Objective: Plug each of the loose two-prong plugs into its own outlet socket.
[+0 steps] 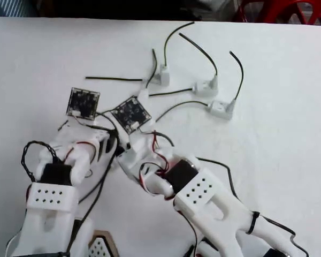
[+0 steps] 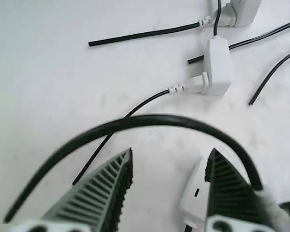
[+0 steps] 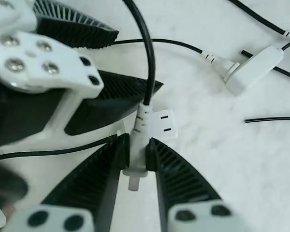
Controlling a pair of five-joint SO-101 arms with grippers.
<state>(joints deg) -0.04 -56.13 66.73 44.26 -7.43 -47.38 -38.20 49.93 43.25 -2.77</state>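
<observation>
My right gripper (image 3: 137, 145) is shut on a white two-prong plug (image 3: 134, 169), whose black cord (image 3: 146, 58) rises away from it. A white outlet socket (image 3: 162, 123) with two slots lies just past the plug, close to it. My left gripper (image 2: 170, 159) is open, and that same socket (image 2: 195, 193) rests against the inner side of one finger (image 2: 227, 186). The cord (image 2: 150, 121) arches across in front of the left gripper. In the high view both grippers meet near the table's middle, the left gripper (image 1: 111, 145) beside the right gripper (image 1: 127, 157).
Four white socket blocks with cords running into them lie farther back. Loose black cord ends (image 1: 112, 79) trail over the white table (image 1: 289, 160). The right side of the table is bare.
</observation>
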